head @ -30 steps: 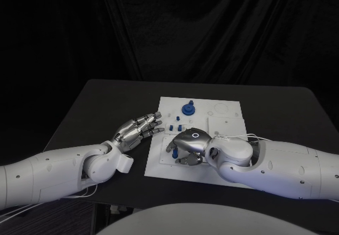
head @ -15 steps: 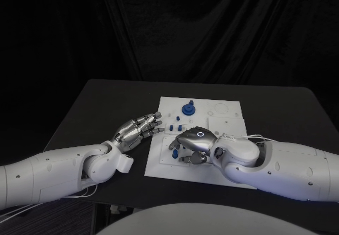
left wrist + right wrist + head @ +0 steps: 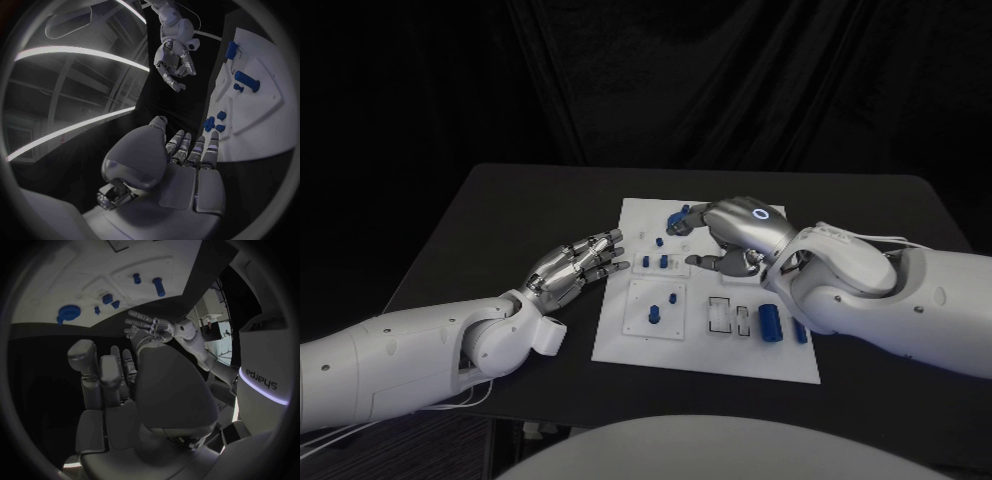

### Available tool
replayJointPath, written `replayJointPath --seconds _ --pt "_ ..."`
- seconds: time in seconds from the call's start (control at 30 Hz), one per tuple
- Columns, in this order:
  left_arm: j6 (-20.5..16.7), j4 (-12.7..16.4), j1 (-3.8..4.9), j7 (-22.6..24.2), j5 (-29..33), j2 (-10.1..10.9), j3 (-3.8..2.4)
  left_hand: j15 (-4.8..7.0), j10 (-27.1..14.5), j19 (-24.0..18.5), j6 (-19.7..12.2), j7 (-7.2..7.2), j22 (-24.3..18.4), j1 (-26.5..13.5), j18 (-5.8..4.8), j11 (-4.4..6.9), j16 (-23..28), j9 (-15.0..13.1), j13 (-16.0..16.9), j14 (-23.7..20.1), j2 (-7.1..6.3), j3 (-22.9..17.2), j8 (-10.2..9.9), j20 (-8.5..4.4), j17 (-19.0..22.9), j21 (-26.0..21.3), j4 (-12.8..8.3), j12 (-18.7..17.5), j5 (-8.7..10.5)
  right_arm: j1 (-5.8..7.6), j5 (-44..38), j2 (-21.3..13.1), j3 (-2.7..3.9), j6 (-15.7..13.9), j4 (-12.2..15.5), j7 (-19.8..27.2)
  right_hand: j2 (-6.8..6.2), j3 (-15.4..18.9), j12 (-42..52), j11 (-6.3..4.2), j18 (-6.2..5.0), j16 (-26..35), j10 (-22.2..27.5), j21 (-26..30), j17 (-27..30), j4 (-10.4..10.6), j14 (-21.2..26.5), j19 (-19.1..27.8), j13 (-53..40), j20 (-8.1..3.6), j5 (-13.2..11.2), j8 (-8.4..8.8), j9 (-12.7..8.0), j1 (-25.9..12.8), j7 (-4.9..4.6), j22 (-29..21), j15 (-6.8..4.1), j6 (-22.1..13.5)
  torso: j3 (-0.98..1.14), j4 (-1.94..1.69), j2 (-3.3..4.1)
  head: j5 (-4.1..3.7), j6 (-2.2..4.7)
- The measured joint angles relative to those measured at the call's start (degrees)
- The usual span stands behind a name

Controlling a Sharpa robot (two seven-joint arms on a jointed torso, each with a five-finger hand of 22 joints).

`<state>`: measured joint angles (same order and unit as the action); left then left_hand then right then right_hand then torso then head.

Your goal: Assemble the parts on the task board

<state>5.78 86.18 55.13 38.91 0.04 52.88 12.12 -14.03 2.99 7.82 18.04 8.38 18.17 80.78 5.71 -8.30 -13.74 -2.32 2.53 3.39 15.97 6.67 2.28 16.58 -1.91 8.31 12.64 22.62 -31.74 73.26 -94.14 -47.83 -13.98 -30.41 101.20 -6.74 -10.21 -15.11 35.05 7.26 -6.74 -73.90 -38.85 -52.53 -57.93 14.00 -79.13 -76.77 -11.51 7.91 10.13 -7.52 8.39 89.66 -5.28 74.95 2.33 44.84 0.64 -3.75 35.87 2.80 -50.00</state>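
Pegs [image 3: 770,320] lie loose on the near part of the board [image 3: 704,355], the left hand [image 3: 577,264] waits spread and empty beside it, and farther back the right hand [image 3: 740,235], empty with fingers curled, passes well above the round knob [image 3: 681,220].

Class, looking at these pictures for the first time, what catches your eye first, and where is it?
The white task board stands out in the middle of the black table, dotted with small blue parts. The right hand hovers over its far end, while the left hand rests open beside its left edge.
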Motion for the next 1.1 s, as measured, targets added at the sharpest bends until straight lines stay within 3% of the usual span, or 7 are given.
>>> replayJointPath --seconds 0.1,0.23,0.37,0.5,0.63,0.83,1.1 --pt "0.0 0.0 0.0 0.0 0.0 0.1 0.0 0.0 0.0 0.0 0.1 -0.1 0.0 0.0 0.0 0.0 0.0 0.0 0.0 0.0 0.0 0.0 0.0 0.0 0.0 0.0 0.0 0.2 0.0 1.25 4.0 -2.1 -0.05 -1.6 0.9 0.4 0.4 -0.5 9.1 -2.21 0.01 0.4 -5.5 0.7 1.2 -0.5 0.5 0.1 -4.4 -1.02 1.3 -1.32 0.0 0.4 -1.73 0.0 -1.8 2.1 0.0 0.0 0.0 -0.97 0.0" --pt "-0.1 0.2 -0.01 0.0 0.0 0.3 0.0 0.0 0.0 0.0 0.4 0.0 0.0 0.0 0.0 0.0 0.0 0.0 0.0 0.0 0.0 0.0 0.0 0.0 0.0 0.0 0.0 0.4 0.0 2.0 8.5 -5.0 -0.16 -2.2 1.8 0.5 0.13 -1.5 31.4 -4.88 0.0 2.0 -5.6 2.5 3.3 -0.2 0.7 0.5 -20.1 -3.03 1.8 -3.65 0.2 0.7 -1.48 0.0 -4.22 5.4 0.01 0.0 0.01 -2.51 0.0" --pt "-0.1 0.6 -0.01 0.0 0.0 0.7 0.0 0.0 0.0 0.0 0.4 0.0 -0.1 0.0 0.0 0.0 0.0 0.0 0.0 0.0 0.0 0.0 0.0 0.0 0.0 0.0 0.0 0.4 0.0 2.25 12.1 -7.5 -0.21 -2.0 2.2 -0.1 1.11 -1.1 50.6 -5.11 0.0 -1.6 -30.7 -2.9 -2.9 1.2 -2.3 -2.2 -57.0 -3.61 1.8 -7.87 1.9 -1.8 -1.18 0.0 -4.22 10.0 0.02 0.0 0.01 -4.45 0.0" --pt "-0.3 0.9 -0.01 0.0 0.0 1.0 0.0 0.0 0.0 0.0 0.8 0.0 -0.1 0.0 0.0 0.0 0.0 -0.1 0.0 0.0 0.0 0.0 0.2 0.0 0.0 0.0 0.0 0.6 0.0 2.15 14.5 -9.2 -0.22 -1.4 2.4 -1.4 1.89 -0.1 54.0 -5.84 0.95 -5.8 -43.3 -9.2 -10.4 2.4 -4.7 -4.8 -63.3 -4.01 2.0 -9.93 3.0 -5.9 -0.06 0.0 -4.78 11.5 0.02 0.0 0.01 -6.42 0.0" --pt "-0.5 1.0 -0.01 0.0 0.0 1.2 0.0 0.0 0.0 0.0 0.8 0.0 -0.1 0.0 0.0 0.0 0.0 -0.1 0.0 0.0 0.0 0.0 0.2 0.0 0.0 0.0 0.0 0.6 0.0 0.99 15.8 -10.7 -0.21 -0.3 2.9 -3.7 2.85 1.5 54.6 -6.9 2.78 -10.8 -45.1 -17.5 -16.6 2.7 -4.8 -7.0 -63.4 -4.94 1.6 -11.69 4.4 -12.7 0.75 0.0 -5.33 12.7 0.03 -0.01 0.01 -7.96 0.0" --pt "-0.6 1.1 -0.02 0.0 0.0 1.4 0.01 0.0 0.0 0.0 0.8 0.0 -0.1 0.0 0.0 0.0 -0.2 0.0 0.0 0.0 0.0 0.0 0.2 0.0 0.0 0.0 0.0 0.6 0.0 -1.08 15.8 -12.7 -0.25 2.2 4.1 -9.3 2.05 2.1 54.6 -7.38 2.76 -13.1 -45.2 -22.8 -17.0 2.9 -4.9 -7.3 -63.4 -5.47 0.2 -14.19 6.8 -20.4 1.15 0.0 -5.95 13.1 0.05 -0.01 0.02 -9.72 0.0" --pt "-0.7 1.2 -0.02 0.0 0.0 1.5 0.0 0.0 0.0 0.0 0.8 0.0 -0.1 0.0 0.0 0.0 -0.2 0.0 0.0 0.0 0.0 0.0 0.2 0.0 0.0 0.0 0.0 0.6 0.0 -3.65 10.2 -15.0 -0.29 6.5 6.4 -18.0 0.26 1.7 54.6 -9.01 4.53 -14.9 -45.2 -30.0 -17.0 3.0 -4.8 -7.2 -63.4 -6.79 0.5 -25.14 17.7 -31.5 3.49 0.0 -7.5 10.3 0.07 0.0 0.03 -11.84 0.0"
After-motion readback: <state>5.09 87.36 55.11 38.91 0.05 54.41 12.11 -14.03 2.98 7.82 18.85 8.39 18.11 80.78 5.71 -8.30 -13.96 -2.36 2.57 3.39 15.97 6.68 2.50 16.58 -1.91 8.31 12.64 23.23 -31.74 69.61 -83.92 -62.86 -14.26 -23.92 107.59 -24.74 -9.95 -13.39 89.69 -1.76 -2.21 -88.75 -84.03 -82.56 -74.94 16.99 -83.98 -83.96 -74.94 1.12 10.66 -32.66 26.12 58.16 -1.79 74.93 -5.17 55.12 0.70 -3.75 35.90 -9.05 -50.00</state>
